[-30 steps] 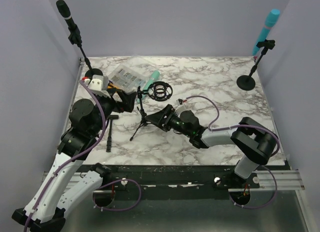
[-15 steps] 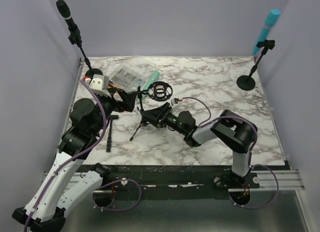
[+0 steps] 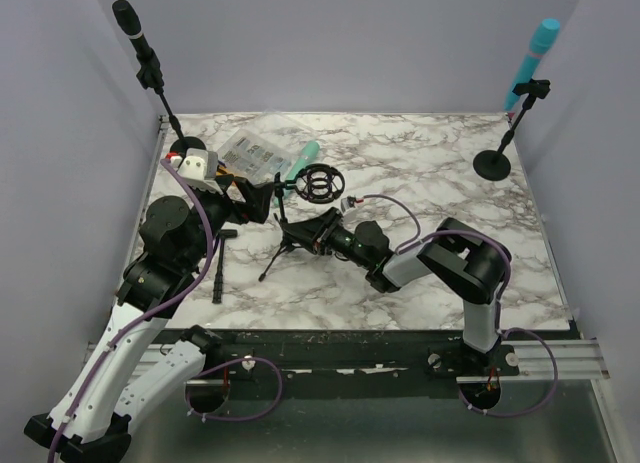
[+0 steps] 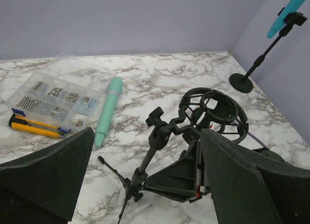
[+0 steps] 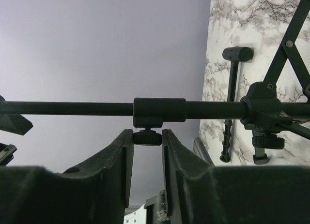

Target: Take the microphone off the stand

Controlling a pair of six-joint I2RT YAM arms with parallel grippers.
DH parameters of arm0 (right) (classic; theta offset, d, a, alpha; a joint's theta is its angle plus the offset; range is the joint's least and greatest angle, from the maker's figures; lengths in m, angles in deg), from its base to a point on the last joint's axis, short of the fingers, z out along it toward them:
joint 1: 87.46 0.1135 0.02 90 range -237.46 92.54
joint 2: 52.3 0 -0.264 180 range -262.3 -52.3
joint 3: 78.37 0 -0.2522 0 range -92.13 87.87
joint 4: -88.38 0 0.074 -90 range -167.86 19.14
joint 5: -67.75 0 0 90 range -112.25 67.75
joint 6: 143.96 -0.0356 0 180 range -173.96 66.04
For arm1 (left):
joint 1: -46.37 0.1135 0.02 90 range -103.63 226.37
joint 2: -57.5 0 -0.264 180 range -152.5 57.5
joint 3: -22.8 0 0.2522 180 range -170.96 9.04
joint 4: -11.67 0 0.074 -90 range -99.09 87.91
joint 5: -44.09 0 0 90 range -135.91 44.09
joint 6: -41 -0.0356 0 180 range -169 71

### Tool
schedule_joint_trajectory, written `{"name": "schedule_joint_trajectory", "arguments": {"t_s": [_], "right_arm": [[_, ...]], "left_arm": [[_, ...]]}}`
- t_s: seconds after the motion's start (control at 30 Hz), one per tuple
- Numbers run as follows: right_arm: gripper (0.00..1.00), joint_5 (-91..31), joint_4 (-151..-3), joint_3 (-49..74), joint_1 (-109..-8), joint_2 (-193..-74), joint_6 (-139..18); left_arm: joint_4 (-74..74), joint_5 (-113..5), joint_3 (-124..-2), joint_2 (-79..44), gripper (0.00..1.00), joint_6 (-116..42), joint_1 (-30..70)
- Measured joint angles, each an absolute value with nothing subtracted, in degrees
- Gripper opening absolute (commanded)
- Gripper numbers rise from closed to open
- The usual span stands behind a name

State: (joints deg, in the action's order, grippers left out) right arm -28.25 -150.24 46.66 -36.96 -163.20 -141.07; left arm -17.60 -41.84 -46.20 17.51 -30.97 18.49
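Your right gripper (image 5: 147, 135) pinches the clamp knob (image 5: 147, 138) of the black metal tripod stand (image 4: 144, 163), left of the counter's middle. Your left gripper (image 4: 146, 137) gapes wide beside it. The mint-green cylindrical microphone (image 4: 109, 108) lies toward the far-left corner, and the marble counter (image 3: 450, 163) is open rightward.

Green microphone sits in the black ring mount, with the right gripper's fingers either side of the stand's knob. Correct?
No. The green microphone lies flat on the table beside the parts box, outside the ring mount, as the left wrist view shows. The right gripper does straddle the stand's knob.

Left claw (image 4: 146, 132) spread wide, right claw (image 5: 147, 133) pinched narrow
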Motion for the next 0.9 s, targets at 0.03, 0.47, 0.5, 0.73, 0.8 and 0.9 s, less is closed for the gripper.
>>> {"name": "schedule_joint_trajectory", "arguments": {"t_s": [0.03,0.47,0.5,0.73,0.8,0.9], "right_arm": [[0.15,-28.3,-150.2,46.5,-37.0,-163.3,-141.1],[0.00,-32.6,-141.4,45.2,-37.9,-159.5,-130.3],[0.00,-33.1,-138.8,44.6,-38.0,-158.6,-128.0],[0.00,-33.5,-116.4,38.5,-38.1,-151.3,-108.7],[0.00,-33.5,-111.6,36.7,-38.1,-150.4,-104.0],[0.00,-34.1,-106.1,34.5,-38.1,-149.3,-96.7]], "left_arm": [[-17.6,-41.8,-46.2,17.5,0.95,-31.0,18.5],[-17.6,-41.8,-45.9,17.5,0.95,-31.0,18.5],[-17.6,-41.8,-45.9,17.5,0.95,-31.0,18.5],[-17.6,-41.6,-45.8,17.5,0.95,-31.0,18.5],[-17.6,-41.6,-45.8,17.5,0.95,-31.0,18.5],[-17.6,-41.6,-45.8,17.1,0.95,-31.0,18.5]]}}
